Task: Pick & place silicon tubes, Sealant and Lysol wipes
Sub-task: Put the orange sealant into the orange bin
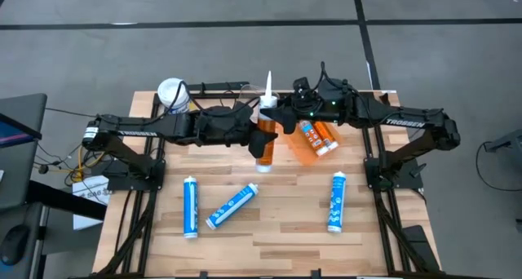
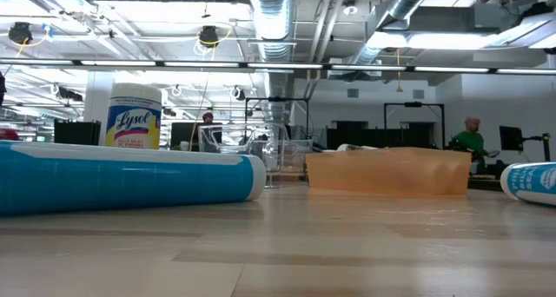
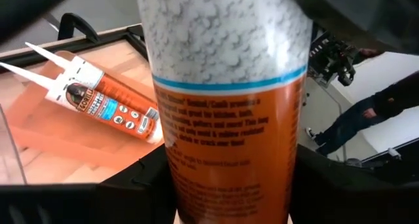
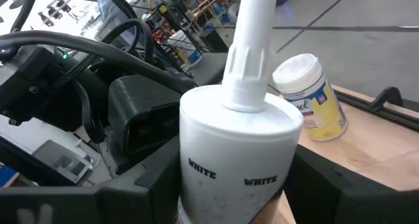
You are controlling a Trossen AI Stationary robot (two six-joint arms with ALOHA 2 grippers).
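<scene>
Both tools pinch one orange sealant tube [image 1: 265, 144] above the middle of the surface [image 1: 277, 230]: the left tool [image 1: 254, 132] around its body, the right tool [image 1: 281, 116] near its white nozzle end. The Lysol wipes [image 1: 173, 94] stand at the far left corner, and three blue silicone tubes [image 1: 232, 205] lie near the front.

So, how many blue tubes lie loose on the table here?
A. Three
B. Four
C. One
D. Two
A. The high view shows three blue tubes on the table's near half: one upright at the left, one slanted beside it and one at the right.
</scene>
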